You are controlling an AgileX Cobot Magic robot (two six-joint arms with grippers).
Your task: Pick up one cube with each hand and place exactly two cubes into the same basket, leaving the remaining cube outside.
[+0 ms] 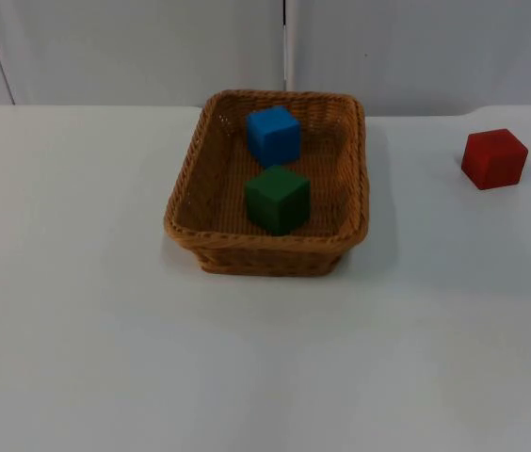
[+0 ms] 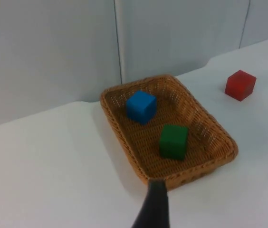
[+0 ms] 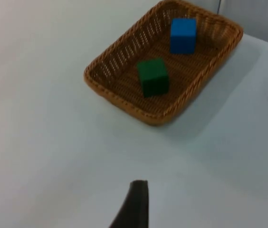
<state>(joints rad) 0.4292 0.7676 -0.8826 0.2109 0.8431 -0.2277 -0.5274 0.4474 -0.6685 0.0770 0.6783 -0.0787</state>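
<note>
A brown wicker basket (image 1: pixel 265 240) stands mid-table with a blue cube (image 1: pixel 273 135) at its far end and a green cube (image 1: pixel 277 199) nearer the front. Both lie inside, a little apart. A red cube (image 1: pixel 494 158) sits on the bare table far to the basket's right. My left gripper (image 2: pixel 154 209) is held high and well back from the basket (image 2: pixel 196 171), facing the blue cube (image 2: pixel 140 107), green cube (image 2: pixel 174 141) and red cube (image 2: pixel 240 85). My right gripper (image 3: pixel 134 204) hangs over open table, short of the basket (image 3: pixel 119 97). Neither holds a cube.
The white table top (image 1: pixel 77 330) stretches wide on both sides of the basket and in front of it. The grey partition wall (image 1: pixel 134 47) closes the far edge just behind the basket.
</note>
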